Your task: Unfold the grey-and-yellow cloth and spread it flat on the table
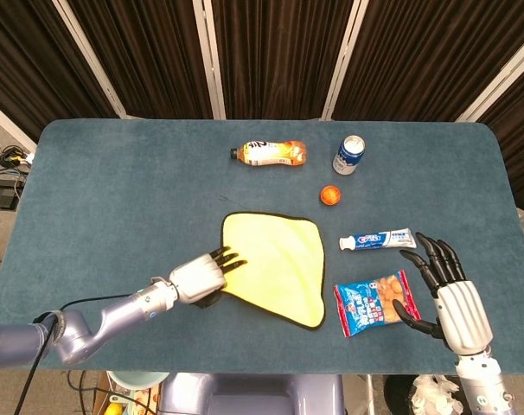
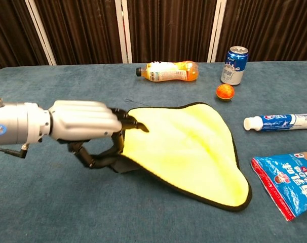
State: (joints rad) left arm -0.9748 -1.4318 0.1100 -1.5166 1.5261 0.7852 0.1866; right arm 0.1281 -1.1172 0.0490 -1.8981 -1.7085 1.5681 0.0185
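Lying yellow side up, cloth, long axis near-right corner to far-left, left hand fingers pinching its near-left edge (right hand spread wide)

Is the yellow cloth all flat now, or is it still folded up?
Mostly spread. The cloth lies yellow side up on the table, but the left hand grips its near-left corner, where a bit of grey underside shows, lifted.

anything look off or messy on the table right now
Mostly tidy. The cloth lies yellow side up and nearly flat, but its corner by the left hand is lifted off the table, showing grey underneath. The orange bottle lies on its side, cap on, with nothing spilled. The can stands upright.
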